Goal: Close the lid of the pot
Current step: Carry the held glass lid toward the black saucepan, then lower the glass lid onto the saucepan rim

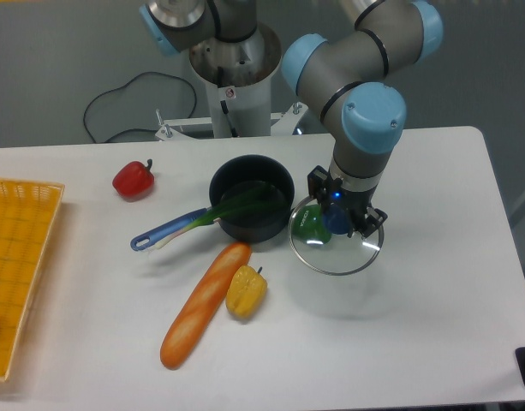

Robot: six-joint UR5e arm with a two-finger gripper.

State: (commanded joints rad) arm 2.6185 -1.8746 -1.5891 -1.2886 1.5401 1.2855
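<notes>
Pincer (337,221) closed on the blue knob of the pot lid (335,248), glass disc hanging just below it, held above the worktop (416,325). Just left of the pincer, the pot (251,199), uncovered, blue handle reaching further left, a leek (212,219) lying over the rim. Below-left, a yellow pepper (246,291) beside a baguette (205,305). Far left, a red pepper (134,179) and a yellow basket (18,265).

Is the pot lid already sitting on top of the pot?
No, the pot lid is beside the open pot, with the pincer at its knob.
</notes>
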